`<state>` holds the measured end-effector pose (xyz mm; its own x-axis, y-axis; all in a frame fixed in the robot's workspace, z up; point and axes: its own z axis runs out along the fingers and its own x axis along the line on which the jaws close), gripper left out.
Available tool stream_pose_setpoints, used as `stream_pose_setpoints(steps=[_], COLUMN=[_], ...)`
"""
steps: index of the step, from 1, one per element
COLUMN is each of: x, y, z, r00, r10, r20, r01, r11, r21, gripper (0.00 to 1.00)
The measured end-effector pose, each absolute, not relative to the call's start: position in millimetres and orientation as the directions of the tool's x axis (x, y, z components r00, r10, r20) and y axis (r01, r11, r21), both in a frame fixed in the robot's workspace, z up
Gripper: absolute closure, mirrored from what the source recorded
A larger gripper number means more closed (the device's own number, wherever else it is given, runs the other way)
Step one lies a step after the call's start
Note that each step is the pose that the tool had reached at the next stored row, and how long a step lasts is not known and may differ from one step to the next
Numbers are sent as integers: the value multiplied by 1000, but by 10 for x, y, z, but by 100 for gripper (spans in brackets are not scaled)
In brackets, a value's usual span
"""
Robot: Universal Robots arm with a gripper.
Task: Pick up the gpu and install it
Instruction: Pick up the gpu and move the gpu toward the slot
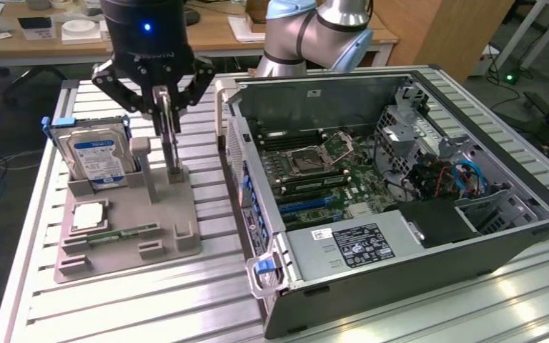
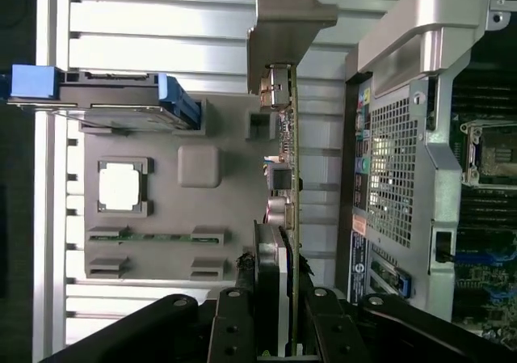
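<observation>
**Operator:** What is the state of the pincer?

**Guide:** You have the black two-fingered pincer (image 1: 165, 100) pinching the gpu (image 1: 171, 146), a thin flat green circuit card with a black shroud on one face. In the wrist view, you see one finger against each face of the gpu (image 2: 283, 181), gripping it at its upper edge.

**Operator:** Where is the gpu?

**Guide:** You will find it over the far right corner of the grey plastic parts fixture (image 1: 122, 261). The fixture lies on the ribbed aluminium table (image 1: 141, 314), on the exterior view's left. The lower edge of the gpu meets the fixture's raised stand. You cannot tell whether it has lifted clear. The silver hard drive with the blue-white label (image 1: 98, 161) stands just beside it, on the exterior view's left.

**Operator:** Which relation matters here?

**Guide:** Note that the gpu hangs directly below the pincer, standing on edge. Its long axis appears to run roughly level, from the fingers out to its metal bracket. The open black-and-silver computer case (image 1: 446, 271) lies to the exterior view's right of the gpu. The green motherboard (image 1: 351, 171) inside it is apart from the gpu, with the case's left wall between them.
</observation>
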<state>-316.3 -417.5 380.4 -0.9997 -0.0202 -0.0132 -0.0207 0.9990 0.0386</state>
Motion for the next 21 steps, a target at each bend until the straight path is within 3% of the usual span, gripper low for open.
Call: stream_pose_setpoints(steps=[10, 21], x=[-3163, -3163], y=[-4175, -4175], z=[4136, 4142], r00=[-1000, -1000], r10=[-20, -20], r20=[-13, -13], r01=[-21, -21], r11=[999, 999], r21=[42, 42], gripper=[72, 72])
